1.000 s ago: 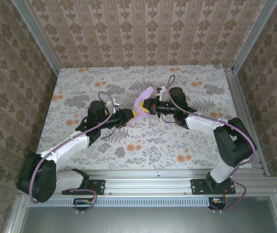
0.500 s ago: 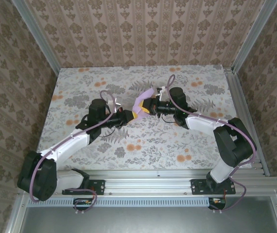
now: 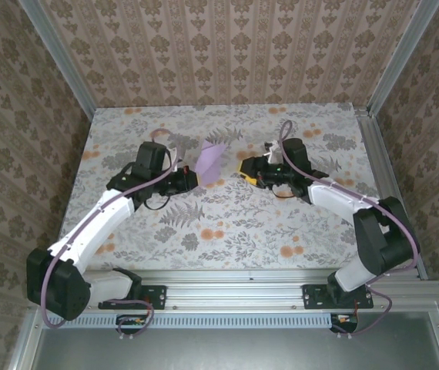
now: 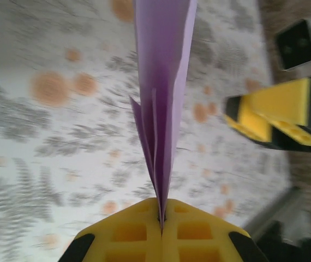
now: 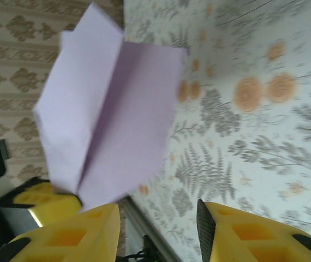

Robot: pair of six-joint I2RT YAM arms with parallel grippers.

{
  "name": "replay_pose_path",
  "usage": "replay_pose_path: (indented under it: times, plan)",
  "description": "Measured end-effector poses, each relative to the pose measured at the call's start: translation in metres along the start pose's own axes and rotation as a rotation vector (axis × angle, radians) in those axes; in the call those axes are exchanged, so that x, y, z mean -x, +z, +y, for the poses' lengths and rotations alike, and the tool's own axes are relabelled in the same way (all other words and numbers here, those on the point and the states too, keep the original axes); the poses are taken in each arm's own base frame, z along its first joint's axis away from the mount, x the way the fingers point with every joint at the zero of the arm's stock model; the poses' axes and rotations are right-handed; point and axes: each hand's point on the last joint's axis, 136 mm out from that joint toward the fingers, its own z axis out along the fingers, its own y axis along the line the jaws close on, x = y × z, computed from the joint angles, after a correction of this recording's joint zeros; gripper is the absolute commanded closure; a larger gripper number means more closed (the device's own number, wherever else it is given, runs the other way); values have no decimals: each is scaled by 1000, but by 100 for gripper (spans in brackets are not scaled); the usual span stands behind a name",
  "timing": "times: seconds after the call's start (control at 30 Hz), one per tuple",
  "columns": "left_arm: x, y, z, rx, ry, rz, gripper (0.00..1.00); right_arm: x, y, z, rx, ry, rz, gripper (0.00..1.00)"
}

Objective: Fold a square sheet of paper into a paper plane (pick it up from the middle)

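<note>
One wrist view shows left fingers (image 4: 128, 232) pinching the paper plane (image 4: 163, 82); the other, right fingers (image 5: 248, 232) seemingly parted.

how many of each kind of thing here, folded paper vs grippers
paper plane: 1
grippers: 2 (left gripper, right gripper)
total: 3

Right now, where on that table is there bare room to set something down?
The table is bare along the near strip by the rail and the far strip under the back wall. The middle is crowded: the left gripper holds the plane, and the right gripper stands open beside it.
</note>
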Motion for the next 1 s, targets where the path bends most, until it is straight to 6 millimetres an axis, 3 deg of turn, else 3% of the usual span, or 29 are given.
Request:
replay_pose_path:
  times: [0.17,0.4,0.53,0.77,1.0]
  plan:
    - [5,-18,26,426,253,14,100,6,-19,-24,-103,-22,-28,52]
    - [3,-19,51,871,549,115,99,15,-42,-41,-175,-35,-61,51]
    - [-10,4,50,1000,719,196,98,24,-58,-49,-194,-29,-98,51]
    - [-57,56,38,1072,974,340,93,28,-70,-66,-219,-2,-109,51]
    - [-103,98,22,1017,1121,432,75,27,-73,-70,-213,4,-102,51]
